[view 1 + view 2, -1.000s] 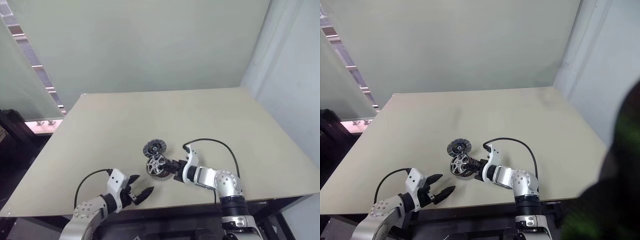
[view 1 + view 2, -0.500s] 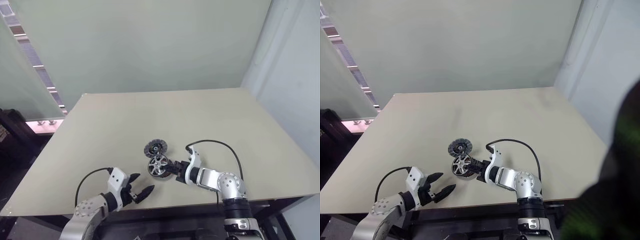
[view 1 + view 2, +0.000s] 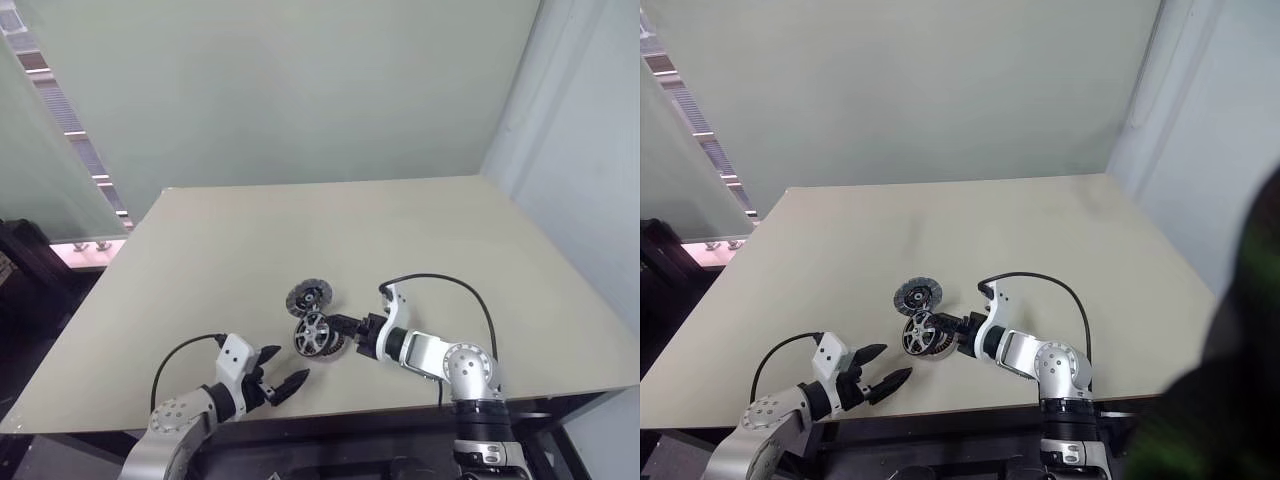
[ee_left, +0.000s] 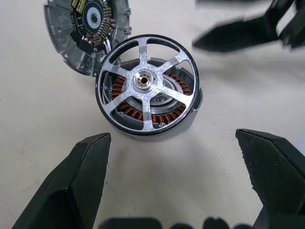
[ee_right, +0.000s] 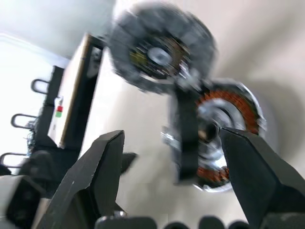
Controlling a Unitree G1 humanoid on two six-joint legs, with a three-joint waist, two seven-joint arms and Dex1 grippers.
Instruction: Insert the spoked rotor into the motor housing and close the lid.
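The shiny spoked rotor (image 4: 144, 82) leans tilted against the motor housing (image 4: 151, 117), whose copper windings show between the spokes; the housing's grey edge peeks out on one side. The lid (image 4: 90, 21), a grey ribbed disc with a dark centre, lies flat on the table touching them, on their far side (image 3: 309, 296). My right gripper (image 3: 342, 332) is open just right of the rotor, apart from it, nothing between its fingers (image 5: 102, 162). My left gripper (image 3: 288, 366) is open near the table's front edge, short of the rotor, holding nothing.
The beige table (image 3: 330, 230) stretches away behind the parts. A black cable (image 3: 440, 282) loops from my right wrist over the table. A wall stands beyond the far edge, and a dark gap with railings lies off the left edge.
My right gripper has opened and let go of the rotor, then drawn back a little to the right and up. The rotor now leans against the housing. My left gripper has kept still.
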